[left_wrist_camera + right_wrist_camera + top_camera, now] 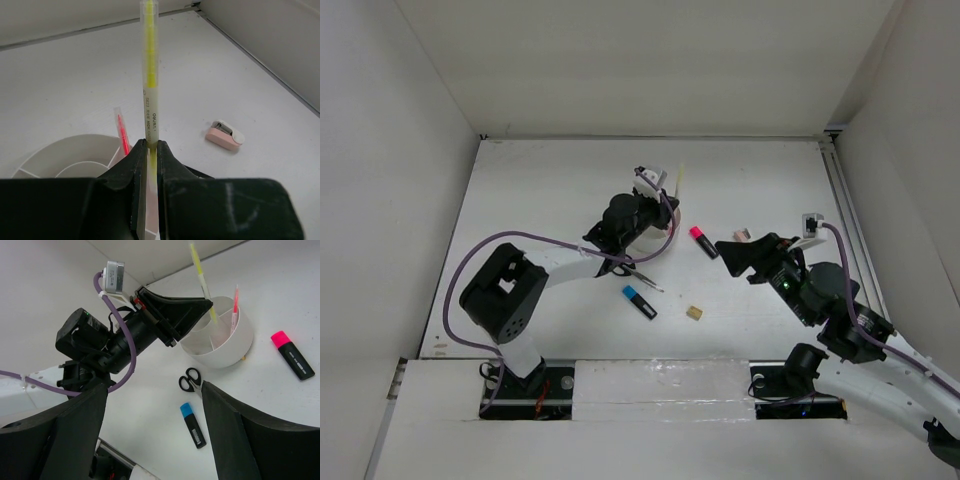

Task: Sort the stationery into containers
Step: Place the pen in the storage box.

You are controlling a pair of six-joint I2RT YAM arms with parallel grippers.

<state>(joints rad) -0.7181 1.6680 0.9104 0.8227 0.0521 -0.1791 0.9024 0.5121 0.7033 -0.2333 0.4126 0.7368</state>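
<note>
Left tool (149,148) pinches yellow pen (149,75) marked "deli".

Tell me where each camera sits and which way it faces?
Top external: above and behind, looking down on the table; left arm and right arm show.
Left wrist: on the left arm, looking along the left gripper, shut on the yellow pen.
Right wrist: on the right arm, facing the tub past the open right gripper.
Shared: both wrist views show tub and yellow pen.

Bright even light, soft shadows, sharp focus.
</note>
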